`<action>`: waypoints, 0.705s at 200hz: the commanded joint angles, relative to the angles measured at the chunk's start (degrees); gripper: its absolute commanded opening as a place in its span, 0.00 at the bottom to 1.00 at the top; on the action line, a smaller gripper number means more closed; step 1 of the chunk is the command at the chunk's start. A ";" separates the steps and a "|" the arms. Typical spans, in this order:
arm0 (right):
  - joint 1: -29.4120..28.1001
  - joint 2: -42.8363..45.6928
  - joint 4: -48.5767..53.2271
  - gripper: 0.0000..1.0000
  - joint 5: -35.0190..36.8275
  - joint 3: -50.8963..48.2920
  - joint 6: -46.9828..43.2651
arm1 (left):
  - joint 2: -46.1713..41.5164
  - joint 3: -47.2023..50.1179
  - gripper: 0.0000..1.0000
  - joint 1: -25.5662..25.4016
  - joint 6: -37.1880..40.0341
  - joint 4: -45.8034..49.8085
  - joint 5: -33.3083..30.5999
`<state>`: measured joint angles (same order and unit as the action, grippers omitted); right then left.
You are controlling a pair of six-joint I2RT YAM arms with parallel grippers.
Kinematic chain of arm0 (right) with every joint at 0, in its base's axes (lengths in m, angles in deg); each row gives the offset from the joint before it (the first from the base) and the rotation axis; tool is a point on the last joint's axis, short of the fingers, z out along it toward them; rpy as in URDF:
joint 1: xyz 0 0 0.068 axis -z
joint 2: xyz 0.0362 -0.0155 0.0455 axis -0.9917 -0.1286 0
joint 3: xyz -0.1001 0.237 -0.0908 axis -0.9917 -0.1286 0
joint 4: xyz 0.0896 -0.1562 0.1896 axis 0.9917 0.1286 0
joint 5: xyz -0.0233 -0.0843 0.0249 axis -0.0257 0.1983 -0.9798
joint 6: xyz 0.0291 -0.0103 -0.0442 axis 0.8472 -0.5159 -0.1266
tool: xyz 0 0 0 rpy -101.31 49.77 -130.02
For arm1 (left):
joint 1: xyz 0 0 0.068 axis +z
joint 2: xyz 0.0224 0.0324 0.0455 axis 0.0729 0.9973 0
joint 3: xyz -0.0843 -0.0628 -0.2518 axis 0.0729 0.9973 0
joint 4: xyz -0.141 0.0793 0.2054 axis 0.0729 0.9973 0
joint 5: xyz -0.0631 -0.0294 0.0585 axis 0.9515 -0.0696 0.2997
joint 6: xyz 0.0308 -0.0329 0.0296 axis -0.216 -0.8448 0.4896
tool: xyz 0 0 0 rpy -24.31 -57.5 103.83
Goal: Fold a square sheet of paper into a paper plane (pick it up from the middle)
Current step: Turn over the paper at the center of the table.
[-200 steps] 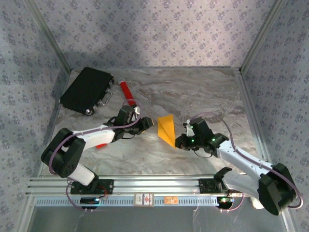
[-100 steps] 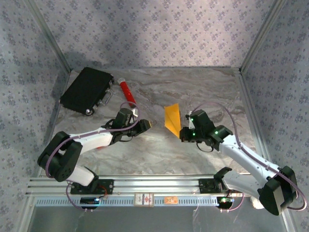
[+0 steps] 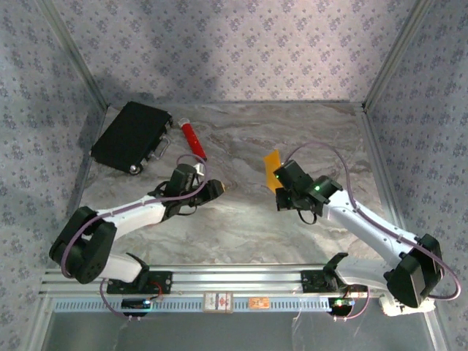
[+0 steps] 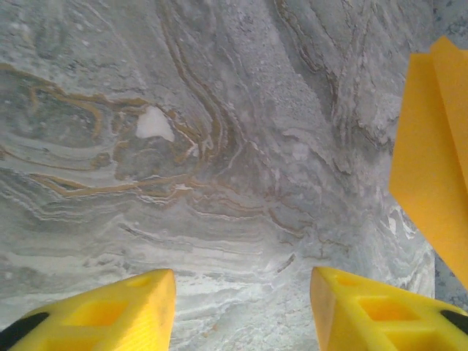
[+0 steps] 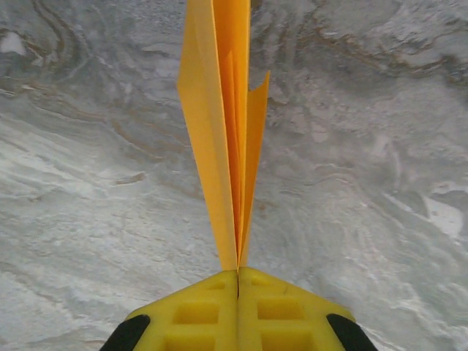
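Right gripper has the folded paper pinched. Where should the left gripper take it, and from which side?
Probably the free end of the folded paper, beyond where the right gripper is shut on it. Its layers stand on edge, a broad face toward the open left gripper, so come down over the top edge, one finger on each face.

Black case [image 3: 131,135] beside red cylinder [image 3: 193,140] on marble table [image 3: 248,128]

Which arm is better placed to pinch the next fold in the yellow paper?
Probably the left: the left tool is open and empty, while the right tool clamps the folded orange-yellow paper.
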<state>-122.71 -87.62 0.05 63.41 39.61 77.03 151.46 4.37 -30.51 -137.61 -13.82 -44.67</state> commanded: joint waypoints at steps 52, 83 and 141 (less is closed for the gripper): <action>-5.74 -8.07 12.97 0.04 19.58 7.77 -2.04 | -7.35 3.64 0.67 3.42 2.52 3.46 -2.21; -7.34 -11.63 17.12 0.04 25.64 9.66 0.13 | -9.95 4.42 0.79 4.73 3.48 4.95 -2.68; -9.90 -18.44 20.02 0.05 28.83 10.64 2.69 | -12.12 4.90 0.93 5.56 3.71 6.52 -3.42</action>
<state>-131.23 -103.51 17.95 90.14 49.22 78.47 140.90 8.61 -25.42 -134.74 -8.75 -46.92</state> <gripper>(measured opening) 0.052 0.911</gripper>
